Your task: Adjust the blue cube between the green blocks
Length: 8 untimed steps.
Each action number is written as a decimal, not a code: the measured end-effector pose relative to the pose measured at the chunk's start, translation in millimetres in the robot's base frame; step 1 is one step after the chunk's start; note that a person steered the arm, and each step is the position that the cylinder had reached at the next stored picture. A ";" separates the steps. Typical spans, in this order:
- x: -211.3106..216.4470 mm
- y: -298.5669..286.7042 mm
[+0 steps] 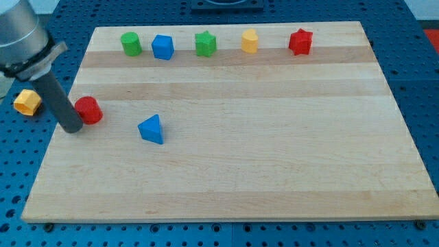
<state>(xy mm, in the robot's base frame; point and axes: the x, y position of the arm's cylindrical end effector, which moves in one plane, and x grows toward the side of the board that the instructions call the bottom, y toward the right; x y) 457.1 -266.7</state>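
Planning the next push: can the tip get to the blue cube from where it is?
Probably yes. My tip sits at the view's left beside the red cylinder; the blue cube is up-right between the green cylinder and green star, with the red cylinder in the straight path, to be gone around.

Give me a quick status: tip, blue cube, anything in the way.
My tip at board's left edge, touching red cylinder. Blue cube in top row between green cylinder and green star. Straight path blocked by red cylinder.

board [260, 158]: pale wood, smooth, matt, visible grain bands | blue cube [162, 46], green cylinder [131, 43], green star [205, 44]: matt plastic look | rod above my tip [71, 128]: dark, dull finish | surrounding surface [425, 75]: blue, perforated
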 end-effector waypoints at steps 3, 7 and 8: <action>-52.4 156.0; -151.4 93.8; -155.3 111.4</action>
<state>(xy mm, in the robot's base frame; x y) 301.8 -155.3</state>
